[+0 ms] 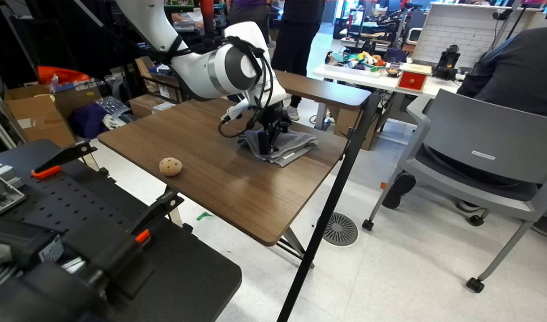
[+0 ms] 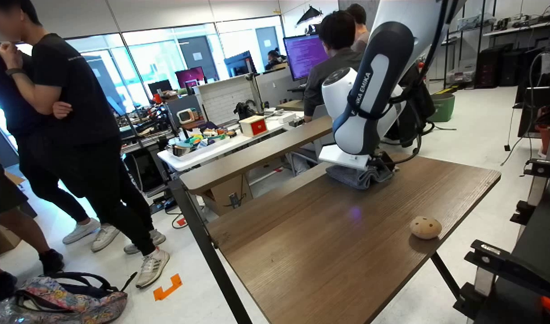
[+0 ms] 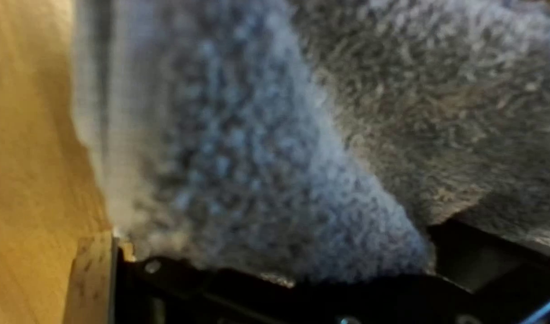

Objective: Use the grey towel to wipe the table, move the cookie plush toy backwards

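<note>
The grey towel (image 1: 300,142) lies folded and rumpled on the brown table (image 1: 237,188). It also shows in an exterior view (image 2: 360,177) and fills most of the wrist view (image 3: 248,135). My gripper (image 1: 272,142) points down at the towel, low over the table. In the wrist view a thick towel fold lies between the widely spaced fingers (image 3: 279,247). How tightly they press on it I cannot tell. The round tan cookie plush toy (image 1: 170,166) sits near the table's edge, apart from the towel and gripper. It also shows in an exterior view (image 2: 426,227).
A narrower brown-topped table (image 1: 322,89) stands along the towel's side, with a black post (image 1: 331,201) at the corner. A black bench with clamps (image 1: 157,214) stands near the toy's edge. A grey chair (image 1: 484,138) with a seated person is close by.
</note>
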